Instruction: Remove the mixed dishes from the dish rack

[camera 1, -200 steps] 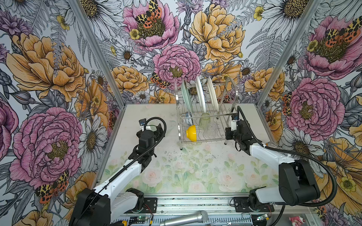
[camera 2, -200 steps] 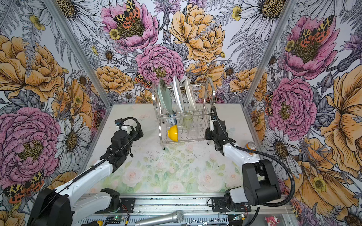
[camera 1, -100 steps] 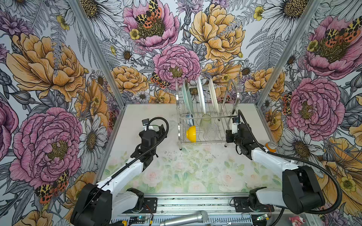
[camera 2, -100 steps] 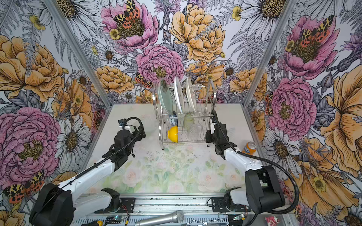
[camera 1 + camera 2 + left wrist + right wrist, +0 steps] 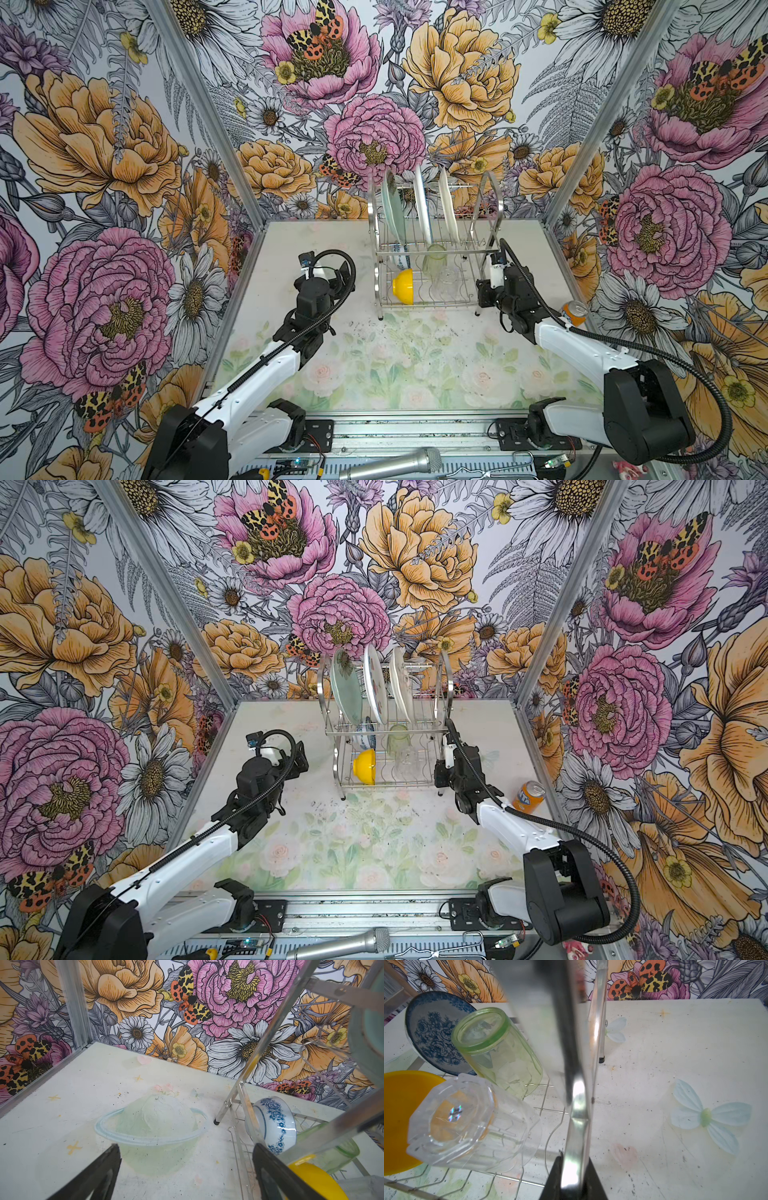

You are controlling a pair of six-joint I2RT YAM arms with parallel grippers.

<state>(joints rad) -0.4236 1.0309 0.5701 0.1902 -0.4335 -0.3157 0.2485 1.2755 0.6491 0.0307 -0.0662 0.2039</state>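
My right gripper (image 5: 574,1167) is pinched on the rack (image 5: 469,252) by its side post. My left gripper (image 5: 186,1151) is spread wide and empty, just beside the rack's other end. Three plates (image 5: 422,208) stand in the upper shelf. The yellow bowl (image 5: 404,286), blue bowl (image 5: 274,1124), tumbler (image 5: 500,1051) and glass (image 5: 467,1122) lie on the lower one.

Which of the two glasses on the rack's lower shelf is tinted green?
The tumbler next to the blue-patterned bowl. It is green, while the glass by the yellow bowl is clear.
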